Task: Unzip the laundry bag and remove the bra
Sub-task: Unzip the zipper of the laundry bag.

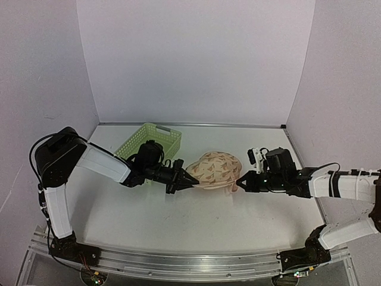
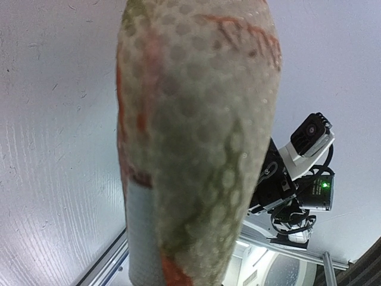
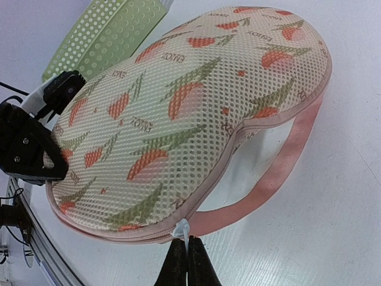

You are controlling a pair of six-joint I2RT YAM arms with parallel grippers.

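Midway between the side edges of the worktop (image 1: 178,226), we find the bag (image 1: 215,170), left gripper (image 1: 189,179) clamped on one end as anchor, right gripper (image 3: 187,262) pinched on the zip pull (image 3: 182,228), presumably to draw it.

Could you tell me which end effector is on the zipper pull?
The right end effector: it pinches the small white pull at the laundry bag seam; the left end effector holds the opposite end.
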